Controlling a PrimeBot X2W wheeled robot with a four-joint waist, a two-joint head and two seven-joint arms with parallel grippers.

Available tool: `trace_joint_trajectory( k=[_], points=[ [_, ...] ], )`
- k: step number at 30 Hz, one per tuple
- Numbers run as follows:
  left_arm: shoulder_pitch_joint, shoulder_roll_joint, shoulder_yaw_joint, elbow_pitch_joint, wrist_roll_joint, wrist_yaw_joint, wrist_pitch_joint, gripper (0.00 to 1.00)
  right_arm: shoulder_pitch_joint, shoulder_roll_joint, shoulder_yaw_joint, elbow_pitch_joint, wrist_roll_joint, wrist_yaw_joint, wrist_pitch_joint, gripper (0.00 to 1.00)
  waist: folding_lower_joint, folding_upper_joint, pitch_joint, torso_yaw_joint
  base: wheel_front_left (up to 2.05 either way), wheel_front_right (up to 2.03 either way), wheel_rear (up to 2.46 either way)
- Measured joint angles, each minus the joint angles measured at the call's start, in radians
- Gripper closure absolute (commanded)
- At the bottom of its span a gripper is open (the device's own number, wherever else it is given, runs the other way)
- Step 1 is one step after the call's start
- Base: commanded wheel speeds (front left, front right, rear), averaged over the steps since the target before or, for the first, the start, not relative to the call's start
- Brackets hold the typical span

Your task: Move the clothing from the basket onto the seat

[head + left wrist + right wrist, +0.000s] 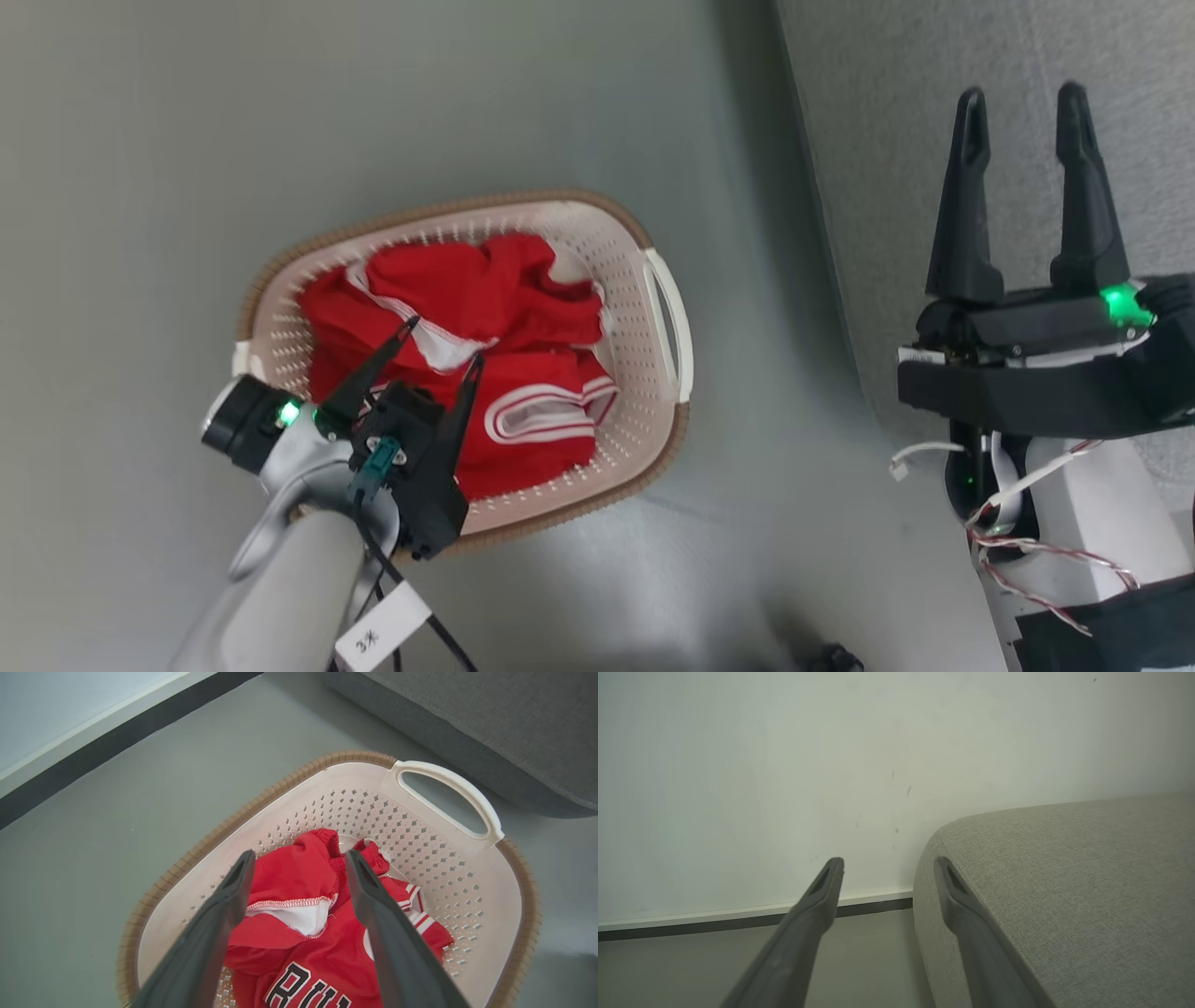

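Left gripper point(444, 340): fingers spread wide and pinching nothing, angled down over the near-left end of the basket. The tips reach the top of the clothing on either side of a white-lined fold. Whether they touch the cloth cannot be told.
Right gripper point(1022, 93): fingers spread and empty, held up at the seat's edge, well apart from the basket.
Clothing point(485, 299): a red heap with white trim and stripes, all inside the basket. It is piled toward the near side, and a piece with dark lettering point(308, 989) lies closest to the left wrist.
Basket point(644, 429): cream, perforated and brown-rimmed, standing on the floor point(280, 112) just beside the seat. One white loop handle point(667, 317) faces the seat.
Seat point(887, 93): a grey woven cushion with its rounded corner near the wall point(784, 765).
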Motion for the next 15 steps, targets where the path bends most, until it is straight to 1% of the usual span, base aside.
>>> trace_joint_trajectory(
  k=[3, 15],
  points=[
    [-0.035, 0.007, -0.007, 0.021, 0.019, -0.008, 0.003, 0.00, -0.026, 0.004, 0.001, -0.012, -0.002, 0.000, 0.000, 0.00, -0.0001, 0.0000, 0.045, -0.012, 0.00, 0.00, 0.00],
    [-0.131, 0.019, -0.010, 0.120, 0.039, -0.008, -0.003, 0.00, -0.079, 0.015, 0.004, -0.030, -0.007, 0.000, 0.000, 0.00, -0.0001, -0.0001, 0.205, -0.059, 0.00, 0.00, 0.00]
  ],
)
